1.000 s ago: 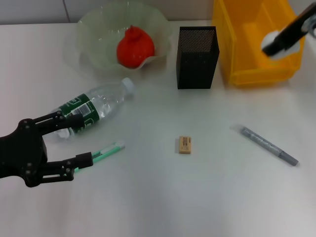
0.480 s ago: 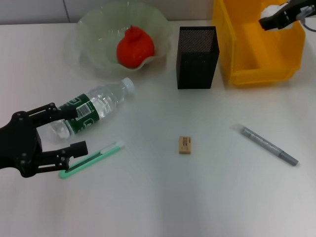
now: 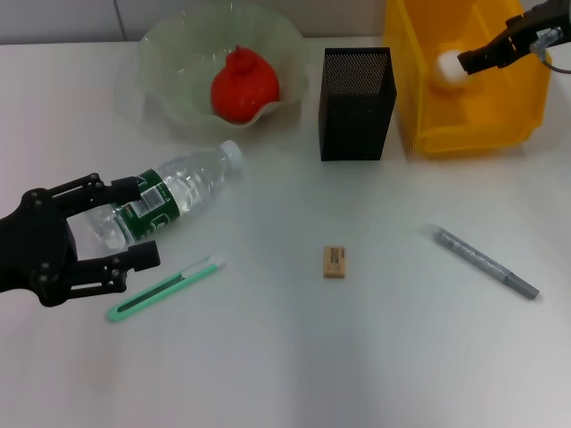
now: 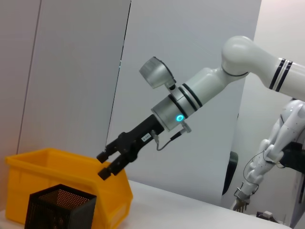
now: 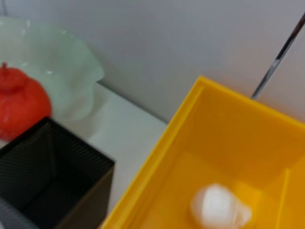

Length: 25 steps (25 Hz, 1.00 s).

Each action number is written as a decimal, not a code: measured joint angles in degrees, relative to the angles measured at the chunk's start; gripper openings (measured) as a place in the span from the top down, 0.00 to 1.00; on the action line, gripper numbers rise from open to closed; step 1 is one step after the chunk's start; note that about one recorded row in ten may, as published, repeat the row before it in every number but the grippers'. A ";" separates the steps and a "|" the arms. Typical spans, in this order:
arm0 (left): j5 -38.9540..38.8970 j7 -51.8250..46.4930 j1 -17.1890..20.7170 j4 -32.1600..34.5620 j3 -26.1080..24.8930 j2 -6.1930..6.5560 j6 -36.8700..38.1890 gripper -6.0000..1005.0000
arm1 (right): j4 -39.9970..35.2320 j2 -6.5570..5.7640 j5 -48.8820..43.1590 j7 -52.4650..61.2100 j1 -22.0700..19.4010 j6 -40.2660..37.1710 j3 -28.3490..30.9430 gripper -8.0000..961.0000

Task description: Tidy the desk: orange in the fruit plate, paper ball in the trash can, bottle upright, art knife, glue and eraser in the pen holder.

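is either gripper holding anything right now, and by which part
Nothing is held. The paper ball is loose in the yellow bin off the right gripper; the open left gripper is well above the desk.

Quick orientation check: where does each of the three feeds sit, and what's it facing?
Head: above the desk, looking down; left gripper by the lying bottle, right gripper over the yellow bin.
Left wrist: low, looking across at the right arm.
Right wrist: above the bin, paper ball inside.
All show the pen holder.

One bottle (image 3: 169, 198), one eraser (image 3: 335, 261), one orange (image 3: 244, 84), two claws.
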 joint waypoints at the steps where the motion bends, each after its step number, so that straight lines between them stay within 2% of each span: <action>1: 0.00 0.08 -0.11 0.00 -0.01 0.00 -0.06 0.17 | -0.89 0.04 0.01 -0.01 -0.10 -1.63 0.12 0.18; 3: -0.01 0.34 -0.42 0.00 -0.05 0.06 -0.17 0.17 | -3.66 0.10 0.22 0.00 -0.56 -5.39 0.44 0.14; 4: -0.01 0.34 -0.42 0.00 -0.05 0.06 -0.17 0.18 | -7.52 0.15 1.40 0.06 -1.43 -10.21 0.66 0.12; 6: -0.01 -0.07 -0.92 0.51 -0.09 0.34 -0.70 0.18 | -9.60 0.17 2.70 -0.06 -2.07 -12.57 0.86 0.13; 8: -0.01 -0.66 -1.24 1.33 -0.09 0.58 -1.07 0.18 | -12.81 0.17 6.44 -1.96 -3.49 -17.16 2.30 0.13; 9: 0.09 -1.26 -1.44 1.96 -0.09 0.72 -1.38 0.18 | -14.40 0.19 12.22 -6.29 -4.99 -21.87 5.76 0.13; 10: 0.09 -1.26 -1.44 1.96 -0.09 0.72 -1.38 0.18 | -14.40 0.19 12.22 -6.29 -4.99 -21.87 5.76 0.13; 13: 3.12 -7.53 -3.55 7.83 -0.10 1.02 -4.43 0.18 | -14.01 0.17 21.75 -13.96 -7.80 -28.32 12.52 0.13; 14: 3.12 -7.53 -3.55 7.83 -0.10 1.02 -4.43 0.18 | -13.55 0.16 28.14 -19.54 -10.93 -30.37 15.15 0.13; 15: 3.12 -7.53 -3.55 7.83 -0.10 1.02 -4.43 0.18 | -13.55 0.16 28.14 -19.54 -10.93 -30.37 15.15 0.13; 16: 3.12 -7.53 -3.55 7.83 -0.10 1.02 -4.43 0.19 | -13.28 0.20 31.39 -22.60 -13.18 -30.84 15.81 0.13; 17: 9.98 -14.74 -6.73 15.82 -0.04 -0.02 -7.83 0.19 | -12.80 0.33 37.17 -28.85 -17.26 -31.44 16.34 0.13; 18: 9.98 -14.74 -6.73 15.82 -0.04 -0.02 -7.83 0.19 | -12.80 0.33 37.17 -28.85 -17.26 -31.44 16.34 0.13; 19: 17.71 -21.15 -9.81 22.53 0.39 -1.83 -10.53 0.19 | -11.27 0.41 41.29 -34.90 -20.83 -32.85 17.15 0.13; 22: 17.71 -21.15 -9.81 22.53 0.39 -1.83 -10.53 0.19 | -8.47 0.40 43.10 -39.73 -22.62 -35.18 19.02 0.13; 23: 24.73 -25.60 -12.60 27.01 0.73 -3.38 -11.66 0.19 | -6.86 0.35 43.58 -41.66 -23.19 -36.52 20.33 0.13; 24: 33.44 -35.46 -17.59 30.36 5.96 -4.07 -13.76 0.19 | -4.97 0.27 44.03 -43.79 -23.63 -37.88 21.83 0.13; 25: 33.44 -35.46 -17.59 30.36 5.96 -4.07 -13.76 0.19 | -3.23 0.22 44.58 -45.91 -24.11 -39.24 23.34 0.13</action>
